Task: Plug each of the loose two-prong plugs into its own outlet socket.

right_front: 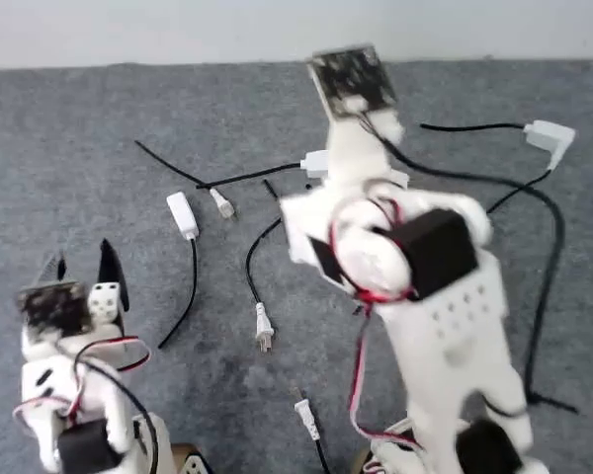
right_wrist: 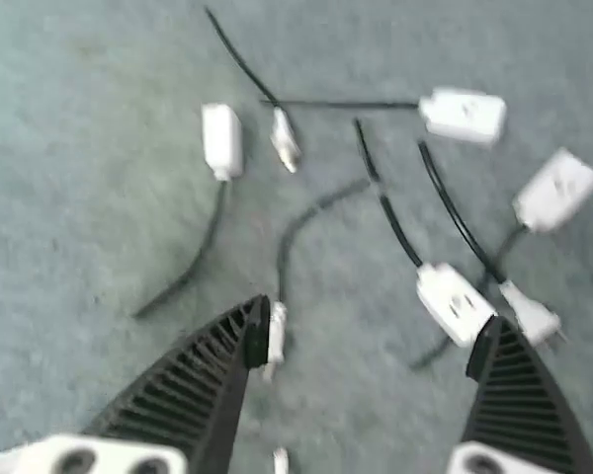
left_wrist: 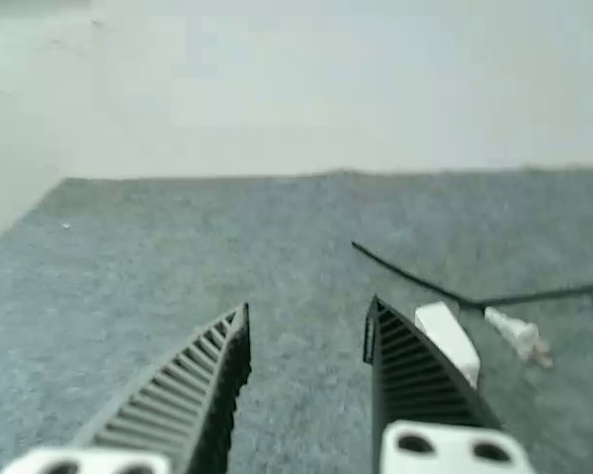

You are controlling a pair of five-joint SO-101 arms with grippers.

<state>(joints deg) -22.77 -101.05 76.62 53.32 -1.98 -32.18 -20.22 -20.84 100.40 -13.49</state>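
- Plug (right_front: 222, 203) loose on grey counter (right_front: 79, 128), just beside socket (right_front: 182, 214); second plug (right_front: 264, 329) mid-counter; third plug (right_front: 304, 415) near the right arm (right_front: 445, 326).
- Left claw (left_wrist: 308, 314) half open, empty, low over counter, socket near one finger.
- Right claw (right_wrist: 376, 321) wide, empty, held above the cords (right_wrist: 395, 217); another socket (right_wrist: 455, 301) lies beneath it, nearer one finger, with a fourth plug (right_wrist: 532, 318) beside it.

arms (right_front: 445, 316) white plastic | motors (right_front: 437, 249) black | wires (right_front: 356, 380) red, white, black | tool fingers (left_wrist: 193, 385) black, ribbed
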